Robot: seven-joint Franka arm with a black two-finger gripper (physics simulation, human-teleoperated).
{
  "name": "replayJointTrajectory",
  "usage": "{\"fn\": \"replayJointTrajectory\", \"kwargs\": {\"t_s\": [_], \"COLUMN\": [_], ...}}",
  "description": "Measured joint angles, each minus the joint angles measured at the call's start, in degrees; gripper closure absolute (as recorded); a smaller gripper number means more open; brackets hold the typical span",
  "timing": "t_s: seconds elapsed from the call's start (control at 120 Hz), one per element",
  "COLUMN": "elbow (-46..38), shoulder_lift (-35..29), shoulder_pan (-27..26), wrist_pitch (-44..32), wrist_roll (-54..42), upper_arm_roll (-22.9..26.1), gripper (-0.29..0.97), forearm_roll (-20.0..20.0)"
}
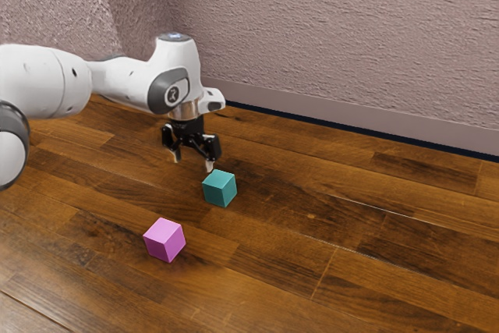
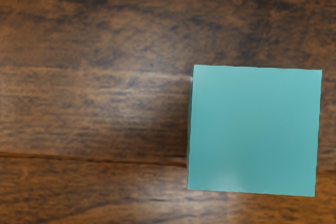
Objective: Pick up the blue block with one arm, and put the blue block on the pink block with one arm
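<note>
Holding the black two-finger gripper (image 1: pixel 193 161) spread and empty just above the small teal-blue cube (image 1: pixel 219 188), mid-table on dark wooden planks (image 1: pixel 374 224), probably lining up to straddle it; small pink cube (image 1: pixel 164 239) nearer the front edge

One blue block (image 1: pixel 219 188), one pink block (image 1: pixel 164 239), one robot arm (image 1: pixel 117 79) with one hand (image 1: pixel 193 161).

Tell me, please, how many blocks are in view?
2. The blue block sits just below the open gripper, slightly off-centre; the pink block lies apart, nearer the camera, toward the exterior view's left. None look hidden.
</note>
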State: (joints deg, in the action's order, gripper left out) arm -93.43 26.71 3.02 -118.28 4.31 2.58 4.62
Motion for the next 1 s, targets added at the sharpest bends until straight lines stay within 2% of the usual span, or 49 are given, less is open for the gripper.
{"fn": "replayJointTrajectory", "kwargs": {"t_s": [0.325,0.8,1.0], "elbow": [5.73,7.01,7.01], "shoulder_lift": [7.35,11.81,12.38], "shoulder_pan": [-0.11,-0.11,-0.09], "wrist_pitch": [-1.55,-2.82,-3.27], "wrist_roll": [0.46,0.96,1.22], "upper_arm_roll": [2.18,2.93,2.71], "gripper": [0.0,0.0,0.2], "forearm_roll": [-0.94,-1.37,-3.0]}}
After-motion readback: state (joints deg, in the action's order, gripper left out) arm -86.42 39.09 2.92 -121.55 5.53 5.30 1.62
